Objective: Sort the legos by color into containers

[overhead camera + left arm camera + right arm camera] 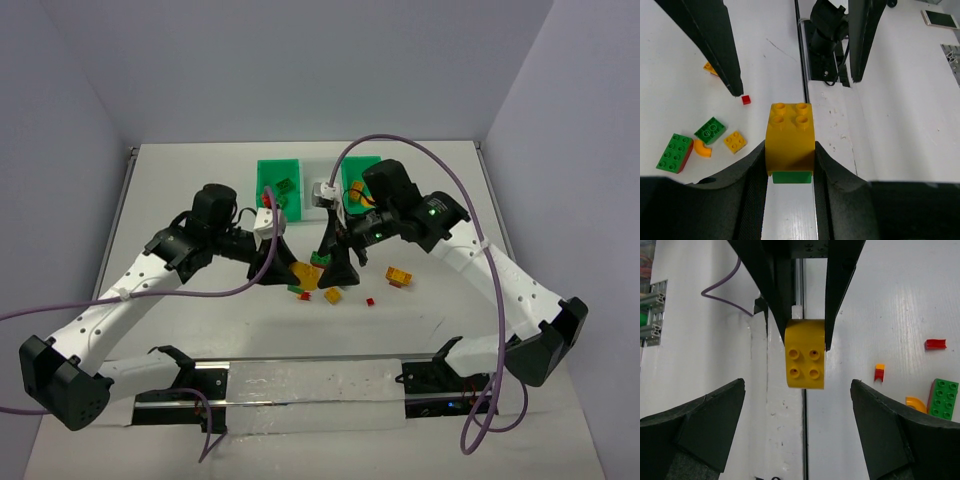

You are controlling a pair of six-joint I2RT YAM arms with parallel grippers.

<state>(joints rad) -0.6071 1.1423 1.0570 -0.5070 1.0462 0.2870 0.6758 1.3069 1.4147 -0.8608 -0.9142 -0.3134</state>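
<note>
A yellow four-stud plastic brick (790, 137), with a green plastic piece (793, 177) showing at its end nearest the wrist, is clamped between the fingers of the left gripper (281, 262). It is held above the middle of the white table (170, 190), nearer than the row of plastic containers (270, 172), two green ones with a white one between them. The right gripper (797, 385) is pointed at the brick from the right, with its jaws spread wide on either side and no contact seen. Loose legos (330, 295) are scattered on the table below, among them a green eight-stud brick (674, 152), a small yellow square plate (735, 141), an orange curved piece (702, 149) and a tiny red bit (746, 100).
</note>
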